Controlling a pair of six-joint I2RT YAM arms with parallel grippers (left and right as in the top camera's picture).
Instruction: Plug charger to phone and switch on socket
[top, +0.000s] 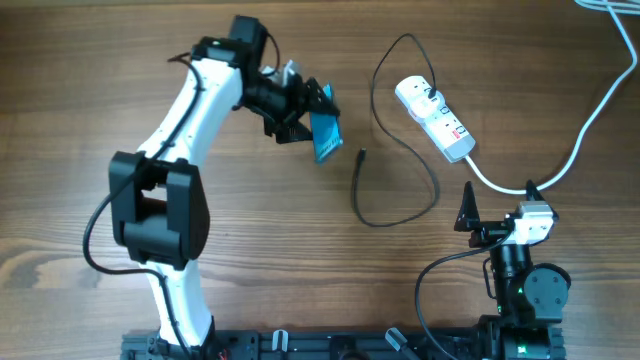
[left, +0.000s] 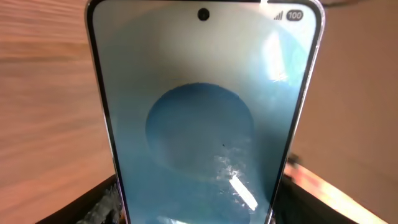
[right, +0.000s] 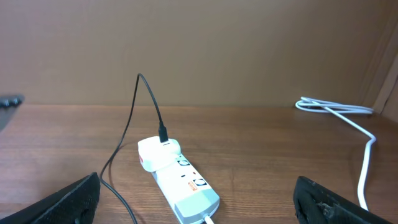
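Note:
My left gripper (top: 312, 110) is part open, gripping the phone (top: 326, 135) and holds it tilted above the table; its teal-and-white screen (left: 205, 112) fills the left wrist view. The charger, a thin black cable (top: 400, 215), loops on the table, and its small plug tip (top: 361, 155) lies just right of the phone. Its other end goes into a white adapter on the socket (top: 433, 118), a white power strip with red marks, also in the right wrist view (right: 180, 180). My right gripper (top: 498, 215) is open and empty, near the front right, short of the socket.
The socket's thick white cord (top: 590, 110) curves off toward the back right edge and also shows in the right wrist view (right: 364, 140). Bare wooden table (top: 500, 60) surrounds the socket and cable.

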